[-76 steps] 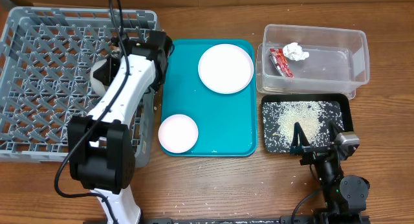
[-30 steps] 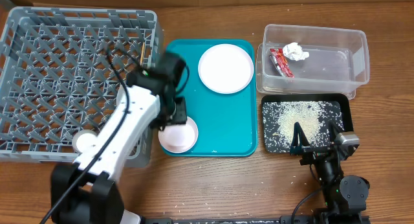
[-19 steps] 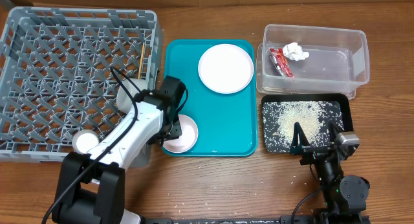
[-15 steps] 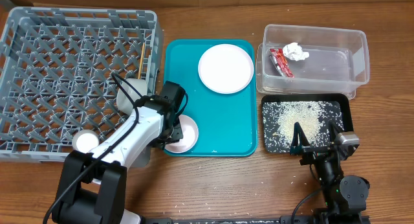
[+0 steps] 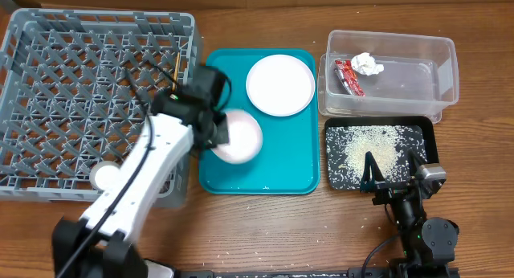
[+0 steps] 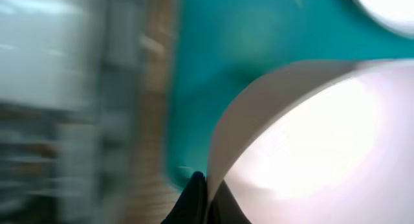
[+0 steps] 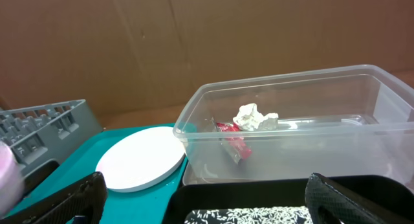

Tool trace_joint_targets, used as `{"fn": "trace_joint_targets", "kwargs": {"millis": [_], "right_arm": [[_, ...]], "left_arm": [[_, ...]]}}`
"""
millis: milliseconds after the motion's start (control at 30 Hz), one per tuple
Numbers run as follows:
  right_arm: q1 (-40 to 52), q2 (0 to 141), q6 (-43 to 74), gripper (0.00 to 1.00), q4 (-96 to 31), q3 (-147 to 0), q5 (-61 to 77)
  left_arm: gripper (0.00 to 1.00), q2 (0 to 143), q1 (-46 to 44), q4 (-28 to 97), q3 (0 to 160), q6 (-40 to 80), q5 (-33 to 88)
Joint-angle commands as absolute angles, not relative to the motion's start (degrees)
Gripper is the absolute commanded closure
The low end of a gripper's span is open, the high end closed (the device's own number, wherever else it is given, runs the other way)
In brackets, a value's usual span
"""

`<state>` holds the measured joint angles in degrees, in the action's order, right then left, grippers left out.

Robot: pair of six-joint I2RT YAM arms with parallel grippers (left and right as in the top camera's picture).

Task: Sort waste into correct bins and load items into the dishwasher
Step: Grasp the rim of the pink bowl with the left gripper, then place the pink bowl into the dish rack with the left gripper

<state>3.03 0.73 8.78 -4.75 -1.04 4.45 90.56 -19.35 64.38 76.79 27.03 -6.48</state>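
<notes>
My left claw (image 6: 206, 199) is clamped on the rim of the pink bowl (image 6: 310, 146), held tilted over the teal tray (image 5: 281, 161). Bare tray lies below. The dish rack (image 5: 80, 85) has its edge just left, and the plate (image 5: 279, 84) sits beyond. My right claw (image 7: 207, 195) rests spread apart.

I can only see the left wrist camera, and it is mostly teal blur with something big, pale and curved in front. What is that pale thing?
Observer: From overhead, a pale pink bowl, pinched at its rim by the left hand, over the teal tray.
Visitor: And the grey smears at the edge of my picture?
Observer: A large grey dish rack, standing beside the tray.
Visitor: Is any rubbish about?
Observer: Yes, a clear tub past the tray holds a red wrapper and a crumpled paper ball.
</notes>
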Motion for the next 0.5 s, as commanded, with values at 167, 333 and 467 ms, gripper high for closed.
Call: {"fn": "trace_joint_targets", "kwargs": {"millis": [167,333,467], "right_arm": [[2.76,0.3,8.82,0.0,-4.4,-0.47,3.95],[2.76,0.3,8.82,0.0,-4.4,-0.47,3.95],[2.76,0.3,8.82,0.0,-4.4,-0.47,3.92]], "left_arm": [[0.96,88.42,-18.24,73.1,86.61,25.67,-67.31],[0.96,90.8,-15.35,71.57,84.05,25.76,-71.59],[0.96,94.76,-10.61,66.28,81.38,25.63,-73.93]]}}
